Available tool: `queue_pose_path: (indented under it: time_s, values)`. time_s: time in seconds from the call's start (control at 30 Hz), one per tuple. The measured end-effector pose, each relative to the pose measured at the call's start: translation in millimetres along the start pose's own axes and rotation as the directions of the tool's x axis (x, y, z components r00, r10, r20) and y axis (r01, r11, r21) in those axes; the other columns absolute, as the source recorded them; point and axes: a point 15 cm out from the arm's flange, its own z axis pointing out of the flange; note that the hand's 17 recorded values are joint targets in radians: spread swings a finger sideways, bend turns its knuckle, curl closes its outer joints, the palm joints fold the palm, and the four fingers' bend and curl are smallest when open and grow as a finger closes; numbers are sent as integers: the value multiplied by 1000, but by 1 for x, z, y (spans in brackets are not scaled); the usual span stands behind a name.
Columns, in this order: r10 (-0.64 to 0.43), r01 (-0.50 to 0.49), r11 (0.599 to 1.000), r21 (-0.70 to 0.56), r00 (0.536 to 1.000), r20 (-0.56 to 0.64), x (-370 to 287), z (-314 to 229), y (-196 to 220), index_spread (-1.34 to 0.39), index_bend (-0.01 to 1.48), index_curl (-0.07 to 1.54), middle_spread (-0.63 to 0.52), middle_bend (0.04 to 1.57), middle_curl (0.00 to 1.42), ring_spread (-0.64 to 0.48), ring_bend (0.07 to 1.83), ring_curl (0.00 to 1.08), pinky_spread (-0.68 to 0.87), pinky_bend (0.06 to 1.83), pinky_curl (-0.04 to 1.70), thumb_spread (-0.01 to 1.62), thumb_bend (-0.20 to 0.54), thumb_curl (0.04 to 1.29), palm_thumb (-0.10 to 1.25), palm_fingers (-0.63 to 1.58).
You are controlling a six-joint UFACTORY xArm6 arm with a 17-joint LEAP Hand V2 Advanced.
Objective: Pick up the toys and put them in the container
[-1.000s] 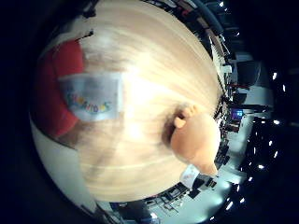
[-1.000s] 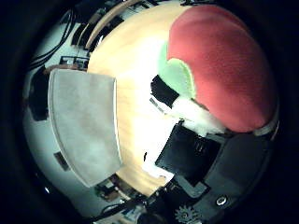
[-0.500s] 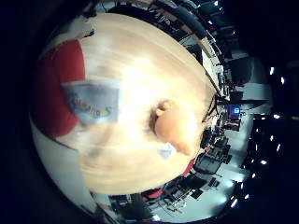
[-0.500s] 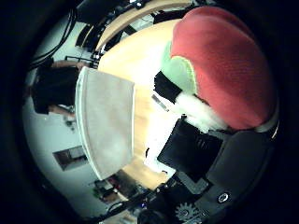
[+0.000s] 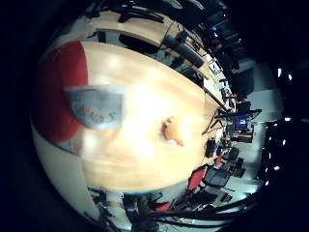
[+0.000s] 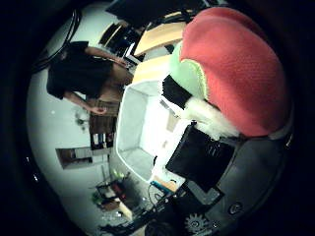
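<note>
A red plush toy (image 6: 236, 69) with a green patch fills much of the right thumb side palm view, close against the palm. My hand (image 6: 212, 162) shows as black and white parts next to it and is shut on it. The right little finger side palm view shows the same red toy (image 5: 56, 92) with its white printed tag (image 5: 97, 104). An orange plush toy (image 5: 173, 130) lies small on the wooden table (image 5: 145, 97), far below. The pale container (image 6: 126, 133) stands on the table, seen from above.
Chairs and desks (image 5: 208, 159) stand around the far end of the table. Shelves and furniture (image 6: 84, 157) stand along the wall beyond the container.
The hand has risen with the red toy still in it. The table and the orange toy now look much smaller and farther away. The container now shows its open inside.
</note>
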Motion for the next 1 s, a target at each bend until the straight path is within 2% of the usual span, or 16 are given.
queue_pose_path:
  time_s: [0.37, 0.8, 1.0]
  values:
    - [-141, 141, 990, 1, 989, 32, -94, -14, 7, -273, 1072, 631, -182, 1232, 591, -211, 1369, 516, -294, 1259, 573, 1296, -12, 286, 710, 1277]
    - [-305, 306, 952, -1, 950, 61, -198, -14, 29, -273, 1077, 631, -184, 1251, 586, -205, 1380, 516, -292, 1262, 591, 1296, -12, 285, 710, 1272]
    - [-349, 350, 937, -2, 934, 70, -224, -11, 36, -272, 1074, 629, -179, 1258, 587, -205, 1385, 516, -291, 1263, 597, 1296, -12, 285, 710, 1266]
